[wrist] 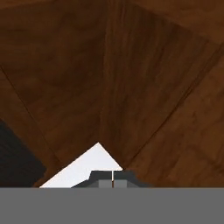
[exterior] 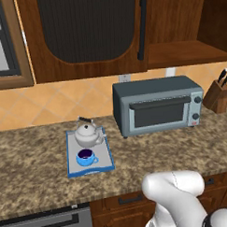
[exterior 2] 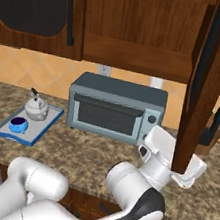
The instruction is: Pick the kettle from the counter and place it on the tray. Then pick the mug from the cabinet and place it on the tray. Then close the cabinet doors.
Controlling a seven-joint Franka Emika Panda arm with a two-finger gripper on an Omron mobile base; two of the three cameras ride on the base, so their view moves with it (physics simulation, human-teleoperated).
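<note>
Kettle and mug sit together on the tray, left of the toaster oven, so only the cabinet doors remain. The gripper, fingertips pressed together, is apparently behind the open right-hand door, probably to push it; contact is hidden.

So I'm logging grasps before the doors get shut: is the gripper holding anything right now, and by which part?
Nothing is held. The gripper is shut with its fingertips together, close against the cabinet door's wood.
</note>
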